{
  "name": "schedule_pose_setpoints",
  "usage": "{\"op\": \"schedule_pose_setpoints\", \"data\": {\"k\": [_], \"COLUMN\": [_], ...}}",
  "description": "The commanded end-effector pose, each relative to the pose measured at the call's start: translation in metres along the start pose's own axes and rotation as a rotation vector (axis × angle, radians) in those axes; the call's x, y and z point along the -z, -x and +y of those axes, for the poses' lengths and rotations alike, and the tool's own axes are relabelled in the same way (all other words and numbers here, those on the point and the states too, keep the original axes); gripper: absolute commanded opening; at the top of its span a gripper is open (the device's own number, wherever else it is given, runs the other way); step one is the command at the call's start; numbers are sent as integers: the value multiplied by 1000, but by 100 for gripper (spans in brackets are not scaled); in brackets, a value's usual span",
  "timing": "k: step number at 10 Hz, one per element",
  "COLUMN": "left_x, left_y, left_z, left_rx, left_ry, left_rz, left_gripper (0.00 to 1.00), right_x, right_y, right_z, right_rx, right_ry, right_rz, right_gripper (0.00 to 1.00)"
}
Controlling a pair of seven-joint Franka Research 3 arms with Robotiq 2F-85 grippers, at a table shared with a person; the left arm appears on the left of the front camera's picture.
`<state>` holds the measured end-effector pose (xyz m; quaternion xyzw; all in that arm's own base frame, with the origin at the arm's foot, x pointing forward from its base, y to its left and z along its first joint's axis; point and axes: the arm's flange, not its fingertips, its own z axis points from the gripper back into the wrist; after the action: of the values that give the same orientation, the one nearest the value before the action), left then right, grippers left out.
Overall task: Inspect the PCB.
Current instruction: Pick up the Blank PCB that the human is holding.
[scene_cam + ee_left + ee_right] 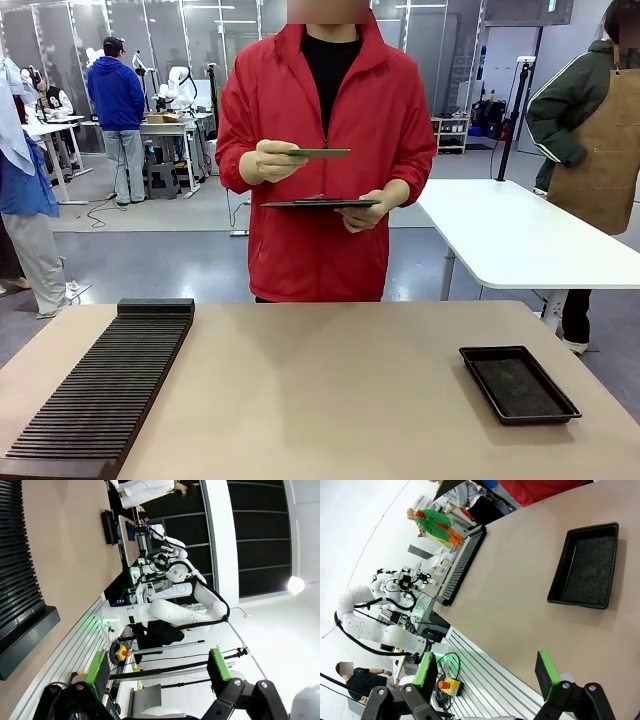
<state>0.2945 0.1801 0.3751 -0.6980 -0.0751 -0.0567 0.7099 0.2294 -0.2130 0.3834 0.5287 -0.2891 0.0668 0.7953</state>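
Note:
Across the table a person in a red jacket holds the PCB [322, 153] flat and edge-on at chest height in one bare hand [268, 161]; it shows as a thin grey-green strip. Just below it, the other hand holds a dark flat clipboard [318, 203]. My left gripper [157, 669] is open with nothing between its green pads, hanging off the table's near side. Open and empty too, my right gripper [485, 672] hovers over the table's near edge, well short of the black tray [560, 575].
A shallow black tray [470, 353] lies at the table's right, with nothing in it. A long black slotted rack [100, 390] runs along the left side, also seen as the rack [462, 565] and rack [20, 580]. The tan tabletop [320, 380] lies between them.

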Motion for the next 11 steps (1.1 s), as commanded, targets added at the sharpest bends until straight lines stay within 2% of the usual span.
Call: {"op": "schedule_pose_setpoints", "data": {"k": [1,11], "left_x": [-2,-2], "left_y": [-5,-5], "left_z": [-3,-3], "left_rx": [-4,-4], "left_ry": [-6,-6], "left_rz": [1,1], "left_gripper": [100,100], "right_x": [-1,-1], "right_y": [-1,-1], "right_z": [1,1], "right_rx": [-20,-20], "right_ry": [-5,-5], "right_rz": [-10,-10], "right_gripper": [100,100]}}
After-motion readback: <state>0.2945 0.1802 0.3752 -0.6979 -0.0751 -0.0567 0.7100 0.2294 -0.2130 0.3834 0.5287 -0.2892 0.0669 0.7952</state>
